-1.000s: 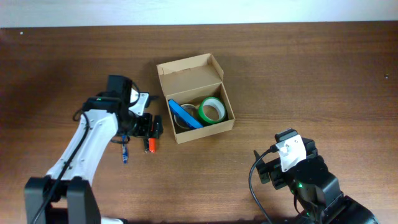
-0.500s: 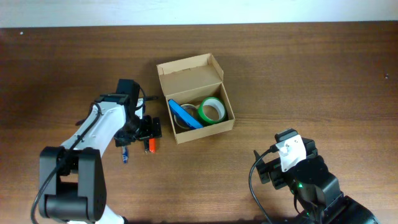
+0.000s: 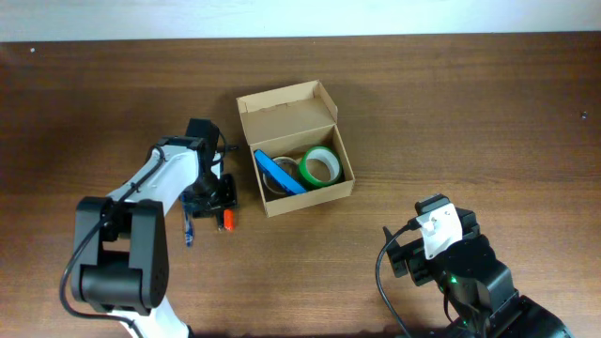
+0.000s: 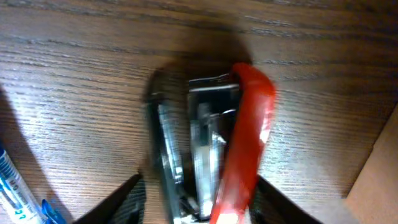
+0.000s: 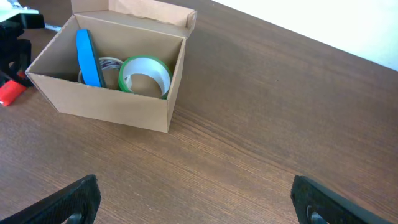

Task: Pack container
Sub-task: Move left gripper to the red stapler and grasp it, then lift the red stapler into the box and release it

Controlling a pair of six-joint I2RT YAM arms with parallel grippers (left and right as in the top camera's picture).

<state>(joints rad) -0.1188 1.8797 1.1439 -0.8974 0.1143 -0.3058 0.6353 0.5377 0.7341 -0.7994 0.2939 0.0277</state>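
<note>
The container (image 3: 286,98) is a tan cardboard box with its flap lid up, also seen in the right wrist view (image 5: 106,109). Inside it lie a long, flat blue object and a green tape roll (image 3: 320,166). Left of the box, a red and silver stapler (image 3: 226,221) lies on the table. My left gripper (image 3: 214,199) is down over it. In the left wrist view the stapler (image 4: 249,124) sits between the fingers of the left gripper (image 4: 200,190). The right finger is against the red arm, and a sliver of wood shows beside the left finger. My right gripper (image 5: 199,193) stands wide open over bare wood, holding nothing.
A blue pen (image 3: 188,230) lies just left of the stapler and shows at the left edge of the left wrist view (image 4: 15,180). The right arm (image 3: 441,253) rests at the front right of the brown wooden table (image 3: 470,113).
My left gripper has moved down and settled over the stapler, and its jaws have narrowed around it. The right arm and the box have not moved.
</note>
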